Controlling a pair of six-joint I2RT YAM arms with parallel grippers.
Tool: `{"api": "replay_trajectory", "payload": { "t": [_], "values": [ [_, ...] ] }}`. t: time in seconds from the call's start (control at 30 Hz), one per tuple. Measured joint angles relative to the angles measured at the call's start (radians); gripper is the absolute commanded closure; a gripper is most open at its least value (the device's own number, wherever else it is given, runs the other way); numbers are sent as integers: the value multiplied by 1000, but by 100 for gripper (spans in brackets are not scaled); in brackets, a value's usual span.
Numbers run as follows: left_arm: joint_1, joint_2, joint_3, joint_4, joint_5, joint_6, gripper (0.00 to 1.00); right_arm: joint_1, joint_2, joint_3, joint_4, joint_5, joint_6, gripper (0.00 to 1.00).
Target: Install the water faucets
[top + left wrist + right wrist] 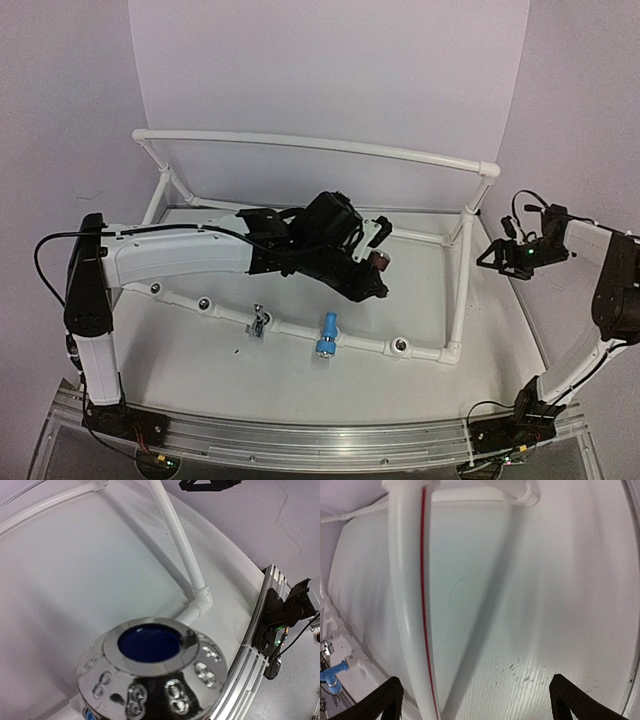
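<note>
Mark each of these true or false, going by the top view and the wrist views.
1. The left gripper holds the red-brown faucet. True.
2. The blue faucet lies loose on the table, away from the frame. False: it sits on the front pipe.
3. The right gripper is shut on a faucet. False: its jaws stand wide apart with nothing between them.
4. In the top view, the grey faucet sits on the front pipe, to the left of the blue one. True.
5. Every socket on the front pipe is filled. False: an open socket shows to the right of the blue faucet.
</note>
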Motion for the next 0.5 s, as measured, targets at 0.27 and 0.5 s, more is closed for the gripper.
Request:
{"api": "replay_trajectory", "payload": {
  "t": [0.27, 0.5],
  "values": [
    [86, 0, 0, 46, 166, -171, 100, 48, -60, 116, -431, -175, -503, 12],
    [132, 1, 1, 82, 343, -312, 100, 263, -106, 222, -583, -279, -714, 18]
  ]
}}
